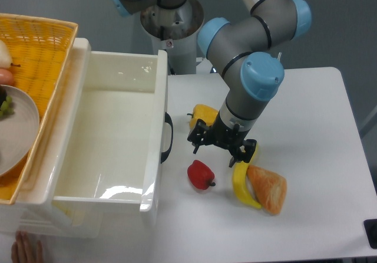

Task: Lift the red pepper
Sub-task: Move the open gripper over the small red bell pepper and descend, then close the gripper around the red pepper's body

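Note:
The red pepper [200, 174] is small, glossy and bright red, with a short dark stem pointing right. It lies on the white table [306, 115] just right of the white bin. My gripper [215, 152] hangs just above and slightly right of it, its dark fingers [197, 147] spread open and empty, apart from the pepper. A yellow pepper [204, 114] sits behind the gripper, partly hidden by the wrist.
A large white bin [112, 139] with a black handle stands at the left. A yellow wicker basket [41, 56] with a plate lies beyond it. A banana [242, 186] and an orange-tan bread wedge [268, 187] lie right of the red pepper.

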Controlling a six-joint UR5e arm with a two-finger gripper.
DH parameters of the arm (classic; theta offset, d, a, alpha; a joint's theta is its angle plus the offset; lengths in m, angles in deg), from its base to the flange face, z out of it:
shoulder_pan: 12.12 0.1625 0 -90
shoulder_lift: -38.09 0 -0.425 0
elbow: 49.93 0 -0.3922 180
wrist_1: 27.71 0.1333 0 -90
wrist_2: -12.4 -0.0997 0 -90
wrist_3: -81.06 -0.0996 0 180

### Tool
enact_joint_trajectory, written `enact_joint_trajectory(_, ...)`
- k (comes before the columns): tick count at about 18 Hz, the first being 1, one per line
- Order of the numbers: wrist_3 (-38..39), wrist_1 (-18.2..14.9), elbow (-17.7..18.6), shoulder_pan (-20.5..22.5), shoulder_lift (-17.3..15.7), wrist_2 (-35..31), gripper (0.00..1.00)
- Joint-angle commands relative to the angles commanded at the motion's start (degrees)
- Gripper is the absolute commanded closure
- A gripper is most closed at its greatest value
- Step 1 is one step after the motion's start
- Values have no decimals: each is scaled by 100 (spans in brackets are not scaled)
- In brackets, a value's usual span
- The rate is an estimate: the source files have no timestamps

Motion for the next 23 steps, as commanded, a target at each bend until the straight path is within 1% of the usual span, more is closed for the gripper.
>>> enact_joint_trajectory(1,79,0,0,0,9,-70,0)
enact_joint_trajectory(3,491,18,0,-105,97,-219,0)
enact_joint_trajectory(6,974,18,0,-280,246,-693,0)
enact_joint_trajectory(8,1404,18,17,-334,343,-852,0)
enact_joint_trajectory(10,1774,53,44,-404,430,-879,0)
enact_joint_trajectory(15,1995,132,281,-527,553,-1099,0)
enact_joint_trajectory(18,2469,298,281,-527,598,-1099,0)
enact_joint_trajectory(20,2767,351,281,-527,677,-1108,0)
enact_joint_trajectory(23,3120,457,272,-519,703,-1082,0)
